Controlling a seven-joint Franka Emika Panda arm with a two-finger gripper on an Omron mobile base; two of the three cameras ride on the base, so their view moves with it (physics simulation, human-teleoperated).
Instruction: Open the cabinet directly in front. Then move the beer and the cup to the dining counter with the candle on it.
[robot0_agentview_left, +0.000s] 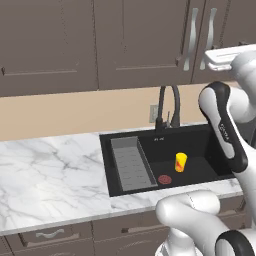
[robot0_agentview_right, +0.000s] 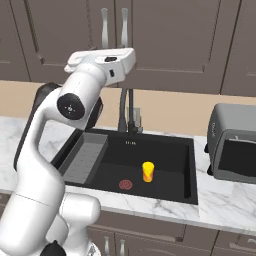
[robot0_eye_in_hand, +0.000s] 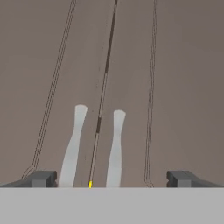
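Hand (robot0_eye_in_hand: 112, 178) spread wide, gripping nothing, raised close before the cabinet (robot0_eye_in_hand: 131, 65); both doors shut, its two silver handles (robot0_eye_in_hand: 73, 146) between the fingertips. Black sink (robot0_agentview_right: 187, 165) below in the marble counter (robot0_agentview_left: 45, 175) holds the cup (robot0_agentview_right: 147, 171), upright, beside a red drain (robot0_agentview_right: 126, 185).

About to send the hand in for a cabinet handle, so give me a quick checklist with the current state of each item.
1. Cabinet doors shut, seam between them closed: ok, nothing opened yet.
2. Both silver handles ahead of the hand: ok.
3. Gripper open, fingers spread wider than the handle pair: ok.
4. Hand centred on one handle: not ok, it faces the seam between the two.
5. Fingers touching a handle: not ok, not yet reached.
6. Cup upright in the black sink: ok.
7. Beer located: cannot tell.
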